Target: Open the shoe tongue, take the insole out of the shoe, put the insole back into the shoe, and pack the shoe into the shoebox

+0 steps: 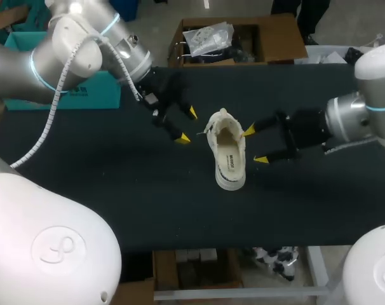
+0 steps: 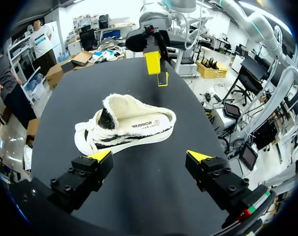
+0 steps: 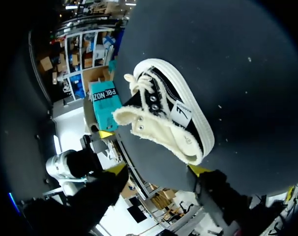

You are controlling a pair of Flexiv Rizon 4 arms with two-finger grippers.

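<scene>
Centrally, a shoe (image 1: 227, 151) stands on its sole. It is probably light, with a soft upper, so pinch the tongue's edge. Left gripper (image 1: 187, 126) and right gripper (image 1: 255, 145) flank it, both wide open and empty.

Shoe (image 1: 227, 152) sits mid-tabletop (image 1: 116, 190), my left hand (image 1: 187, 125) close on its left, right hand (image 1: 255, 145) on its right, shoebox (image 1: 94, 92) behind-left.

The teal shoebox (image 1: 94, 89), at ten o'clock from the shoe (image 1: 227, 149) in the head view, is mostly hidden behind the left arm (image 1: 72, 51); whether it is lidded cannot be told. The laces at the shoe's twelve o'clock end can be made out. In the right wrist view the shoe's side wall hides the insole (image 2: 146, 123), and its collar covers a corner of the shoebox.
</scene>
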